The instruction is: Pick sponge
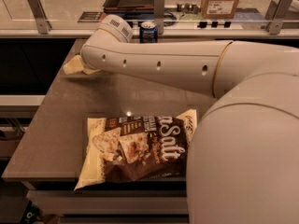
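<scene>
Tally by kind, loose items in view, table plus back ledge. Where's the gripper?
Sponge: 1, far left of the table
Chip bag: 1
Soda can: 1
Cardboard box: 1
Total: more than 4, with a dark stack and small items also on the back ledge
The gripper is at the sponge, mostly hidden under the arm's end.

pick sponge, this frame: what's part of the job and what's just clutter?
Job:
- sponge, mostly hidden under the arm, far left of the table
- hand, at the sponge, largely hidden by the arm

Lying about:
- chip bag, flat near the table's front edge
- can, at the back behind the arm
- box, far back right
</scene>
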Robot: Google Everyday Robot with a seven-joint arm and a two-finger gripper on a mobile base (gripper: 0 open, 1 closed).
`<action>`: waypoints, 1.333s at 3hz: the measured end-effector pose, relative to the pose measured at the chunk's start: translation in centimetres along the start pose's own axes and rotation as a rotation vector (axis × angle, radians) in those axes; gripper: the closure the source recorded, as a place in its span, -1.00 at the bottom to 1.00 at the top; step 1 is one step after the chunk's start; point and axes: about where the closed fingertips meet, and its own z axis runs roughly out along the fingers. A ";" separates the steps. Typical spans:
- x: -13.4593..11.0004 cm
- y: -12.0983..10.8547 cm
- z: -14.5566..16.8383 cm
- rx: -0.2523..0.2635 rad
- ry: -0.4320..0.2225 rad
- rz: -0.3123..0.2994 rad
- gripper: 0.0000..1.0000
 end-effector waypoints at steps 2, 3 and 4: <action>0.7 -1.7 1.0 0.033 -0.011 0.018 -0.19; 0.7 -1.6 1.0 0.033 -0.011 0.017 0.27; 0.7 -1.6 1.0 0.032 -0.010 0.016 0.74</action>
